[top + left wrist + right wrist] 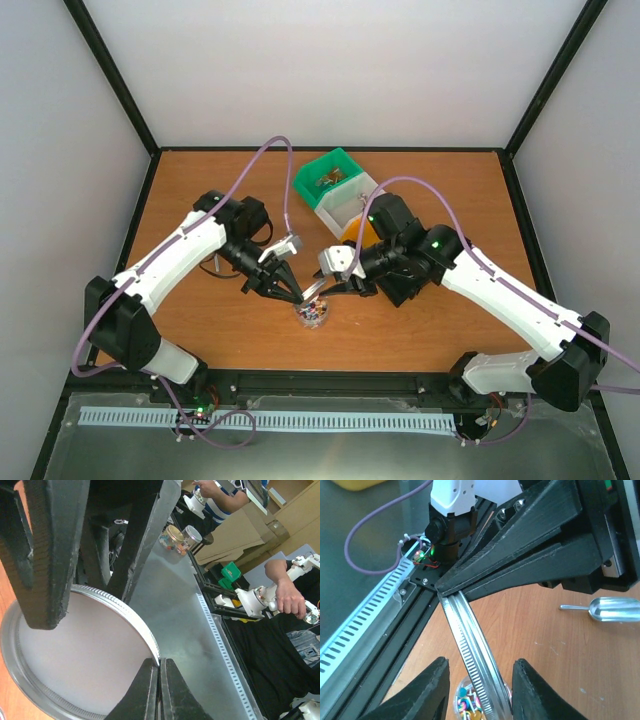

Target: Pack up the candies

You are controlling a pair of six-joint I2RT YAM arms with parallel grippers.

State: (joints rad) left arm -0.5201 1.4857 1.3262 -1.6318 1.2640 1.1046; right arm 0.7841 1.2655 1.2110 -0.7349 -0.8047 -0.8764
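Shows two arms meeting over the middle of a wooden desk point(420, 330). Has the left tool point(292, 294) clenched on the rim of a silver screw lid point(475, 665), tilted on edge. Has the right tool point(480, 662) closing, with one finger standing on each side of that lid. Puts the candies point(466, 706), in mixed colours, inside a small clear jar point(313, 315) directly beneath, slightly toward 6 o'clock from desk centre. Includes a green bin point(333, 178) at 12 o'clock and a metal scoop point(612, 609) lying flat on the desk.

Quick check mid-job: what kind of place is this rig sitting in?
Probably a robot teleoperation lab. The wooden table is boxed in by white panels, and the left wrist view shows a person hand-guiding a small arm at a neighbouring bench, near cardboard boxes.
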